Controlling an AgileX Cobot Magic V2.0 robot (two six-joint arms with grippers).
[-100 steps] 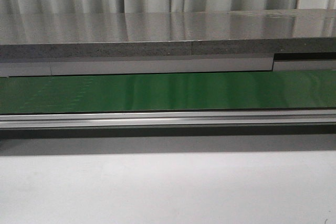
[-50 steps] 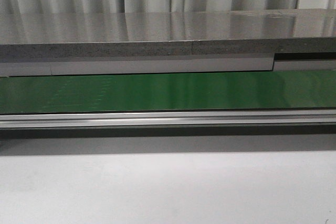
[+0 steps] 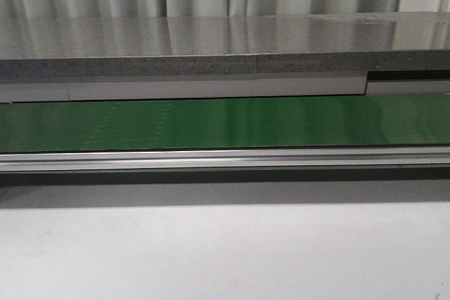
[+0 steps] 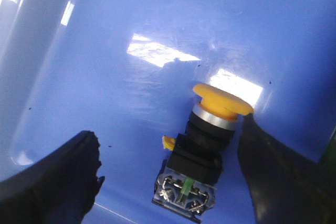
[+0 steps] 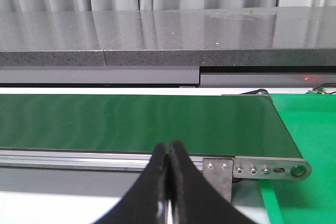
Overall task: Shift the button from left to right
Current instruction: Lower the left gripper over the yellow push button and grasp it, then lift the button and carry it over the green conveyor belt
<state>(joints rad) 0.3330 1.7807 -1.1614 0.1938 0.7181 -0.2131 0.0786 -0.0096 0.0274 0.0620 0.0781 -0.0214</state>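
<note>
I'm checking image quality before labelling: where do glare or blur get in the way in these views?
Left wrist view: bright white glare patches on the blue bin beside the button, which stays sharp; the left gripper fingers are dark and soft-edged. Front view: streaky reflections on the green conveyor belt. Right wrist view: the shut right gripper is blurred, the belt sharp.

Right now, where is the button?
Only the left wrist view shows the button: it lies on the floor of a blue bin, between the open left gripper's fingers.
</note>
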